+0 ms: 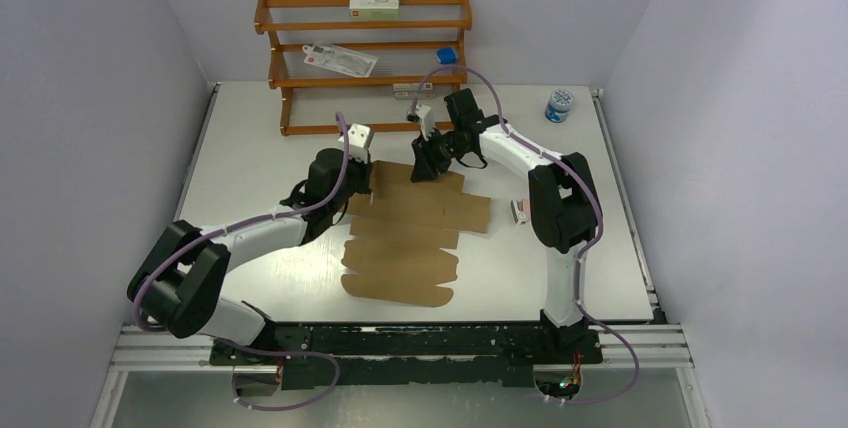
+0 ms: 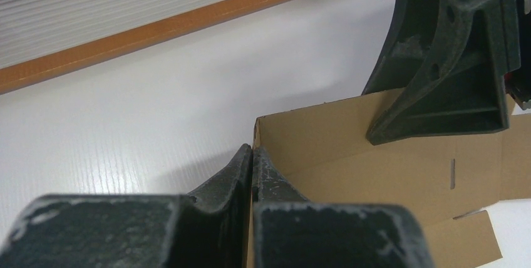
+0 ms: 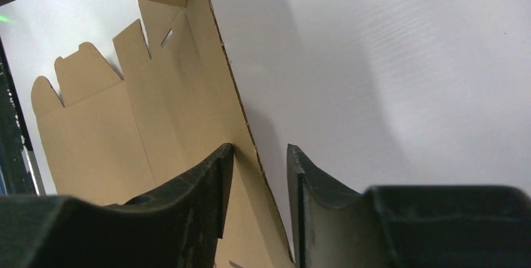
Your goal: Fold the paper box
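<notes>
Evidently mid-first-fold, left gripper (image 2: 252, 152) pinches the brown die-cut cardboard sheet (image 1: 405, 248) at ten o'clock; right gripper (image 3: 260, 152), agape astride twelve o'clock, should clamp next.

Black-and-white arms (image 1: 260, 233), purple cables (image 1: 636, 363), seemingly scuffed tool fingers (image 2: 238, 168)

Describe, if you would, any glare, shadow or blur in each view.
Top external: sharp, evenly lit, faint shadows on the table. Left wrist: glossy streaked sheen on that white surface. Right wrist: the paper box throws a broad soft shadow.
</notes>
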Robot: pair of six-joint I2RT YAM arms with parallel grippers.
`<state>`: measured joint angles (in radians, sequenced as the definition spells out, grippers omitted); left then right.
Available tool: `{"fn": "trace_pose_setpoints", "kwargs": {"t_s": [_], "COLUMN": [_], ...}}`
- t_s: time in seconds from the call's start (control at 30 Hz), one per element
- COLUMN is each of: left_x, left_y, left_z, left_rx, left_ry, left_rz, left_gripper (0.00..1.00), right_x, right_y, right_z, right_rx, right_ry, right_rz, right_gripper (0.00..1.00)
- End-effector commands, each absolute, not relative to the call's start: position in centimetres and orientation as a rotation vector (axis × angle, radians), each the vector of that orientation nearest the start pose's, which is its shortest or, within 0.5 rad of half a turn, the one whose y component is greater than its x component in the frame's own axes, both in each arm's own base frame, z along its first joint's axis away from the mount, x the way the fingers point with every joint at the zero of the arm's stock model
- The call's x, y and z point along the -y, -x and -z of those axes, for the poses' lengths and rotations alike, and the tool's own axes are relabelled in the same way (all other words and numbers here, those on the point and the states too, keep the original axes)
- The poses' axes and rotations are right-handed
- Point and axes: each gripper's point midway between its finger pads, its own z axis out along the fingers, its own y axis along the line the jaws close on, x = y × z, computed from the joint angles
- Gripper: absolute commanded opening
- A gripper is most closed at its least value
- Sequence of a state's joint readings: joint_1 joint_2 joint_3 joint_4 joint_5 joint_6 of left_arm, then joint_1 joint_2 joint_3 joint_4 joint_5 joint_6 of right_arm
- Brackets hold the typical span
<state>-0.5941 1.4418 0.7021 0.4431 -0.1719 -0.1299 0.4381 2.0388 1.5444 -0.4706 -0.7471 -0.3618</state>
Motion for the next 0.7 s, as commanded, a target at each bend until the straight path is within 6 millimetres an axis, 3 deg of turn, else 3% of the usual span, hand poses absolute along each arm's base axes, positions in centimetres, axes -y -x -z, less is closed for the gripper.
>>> {"fn": "trace_pose_setpoints", "kwargs": {"t_s": [0.0,0.13,0.23,0.5,0.67], "left_x": [23.1,23.1,22.9,21.2,19.7], "left_y": [-37.2,-36.9,-36.7,-35.0,-33.1], "left_z": [-14.8,-14.9,-15.1,-15.1,-13.9], "left_rx": [-1.795,-1.787,-1.787,-1.834,-1.915], "left_ry": [-0.345,-0.335,-0.317,-0.201,-0.124], "left_rz": [0.378,0.393,0.401,0.418,0.425], "left_gripper": [0.06,0.09,0.15,0.47,0.63], "right_x": [-29.3,-28.9,-28.6,-28.7,-28.7], "right_y": [-37.7,-37.5,-37.5,-36.5,-36.0], "right_z": [-10.0,-10.6,-11.4,-11.4,-10.9], "right_rx": [-2.067,-2.040,-2.005,-1.952,-1.939], "right_ry": [1.267,1.296,1.311,1.364,1.381], "right_rz": [-0.901,-0.823,-0.759,-0.622,-0.592], "right_gripper": [0.36,0.25,0.22,0.21,0.20]}}
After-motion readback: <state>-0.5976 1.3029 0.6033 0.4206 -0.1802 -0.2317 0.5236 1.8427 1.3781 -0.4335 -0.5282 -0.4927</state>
